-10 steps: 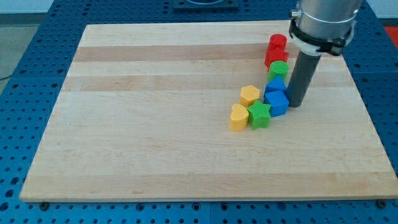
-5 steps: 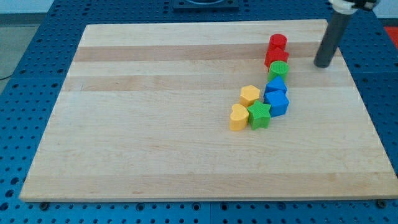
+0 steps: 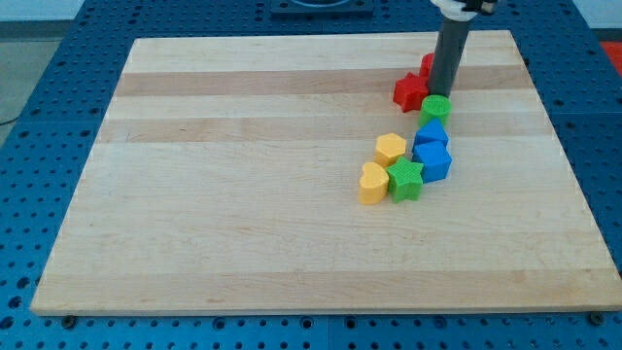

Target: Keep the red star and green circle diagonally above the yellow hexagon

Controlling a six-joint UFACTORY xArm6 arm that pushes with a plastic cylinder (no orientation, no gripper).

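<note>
Currently my tip [image 3: 442,92] is down on the table [image 3: 243,194] near the view's top right, end of the tool (a plain rod, nothing to spread or pinch; it is just pressing against blocks).

- red star [image 3: 410,92]: touching the tip on its left side in the view, slightly lower than a second red block.
- Second red block [image 3: 427,65]: mostly hidden behind the rod, just above-left of the tip; shape cannot be made out.
- green circle [image 3: 435,108]: directly below the tip, just about touching it, and just right of the red star's lower point.
- yellow hexagon [image 3: 391,149]: below and to the left of the tip, apart from it. Red star and green circle both sit diagonally up-right of it.
- Two blue blocks: upper one [image 3: 431,134] right under the green circle, lower blue cube [image 3: 434,160] touching it below. Both sit straight below the tip, the upper one's shape unclear.
- green star [image 3: 405,179]: further below the tip, a bit left, touching the blue cube's left side.
- yellow heart [image 3: 372,183]: farthest from the tip, lower left, touching the green star and sitting just under the yellow hexagon.

All blocks form one curved chain running down-left from the tip.
</note>
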